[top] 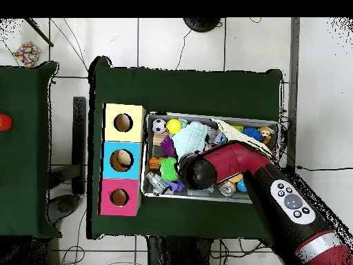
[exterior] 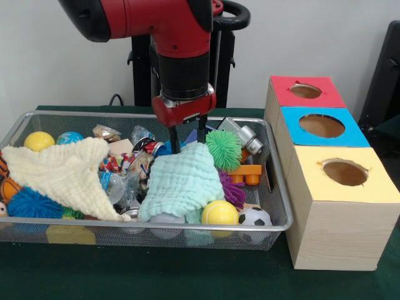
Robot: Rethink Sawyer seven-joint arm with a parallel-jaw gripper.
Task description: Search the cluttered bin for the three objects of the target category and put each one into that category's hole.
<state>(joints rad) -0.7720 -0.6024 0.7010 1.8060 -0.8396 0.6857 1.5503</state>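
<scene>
A small plush animal shows at the bin's top right corner in the overhead view, so the other two objects are most likely buried in the bin, under the mint cloth, the cream cloth, or the loose clutter between them. An orange striped scrap at the bin's 9 o'clock edge in the front view could be one of them or a toy basketball; I cannot tell which. With those two out of sight, their long axis and heading cannot be read. Such toys should be light, soft and squashy, not fragile and not slippery. A pinch across the body would likely hold better than one on a thin cord loop, and they may snag on cloth when lifted. The gripper hangs at the mint cloth's 12 o'clock edge, released, with its fingers spread and nothing between them. The green spiky ball sits just beside it at 3 o'clock. The hole in the red-topped box lies outside the bin, towards 2 o'clock on the desk.
</scene>
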